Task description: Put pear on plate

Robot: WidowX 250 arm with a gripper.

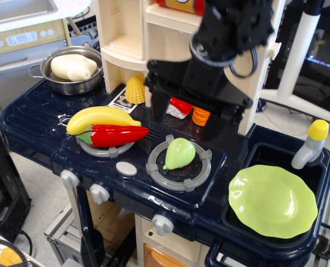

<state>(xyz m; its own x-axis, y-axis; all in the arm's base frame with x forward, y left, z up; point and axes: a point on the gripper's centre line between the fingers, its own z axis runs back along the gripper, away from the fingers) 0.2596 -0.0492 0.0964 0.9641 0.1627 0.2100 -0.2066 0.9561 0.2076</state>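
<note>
The light-green pear (179,153) lies on the grey burner ring (179,165) at the middle of the toy stove top. The lime-green scalloped plate (273,201) rests in the sink at the right. My black gripper (186,121) hangs above and just behind the pear, its two fingers (157,108) spread apart and holding nothing. It is not touching the pear. The arm blocks part of the shelf unit behind it.
A yellow banana (100,118) and red chilli (116,135) lie on the left burner. Toy corn (135,89), a red-white piece (179,106) and an orange piece (200,115) sit by the cream shelf unit (126,39). A steel pot (73,69) stands back left, a tap (311,144) by the sink.
</note>
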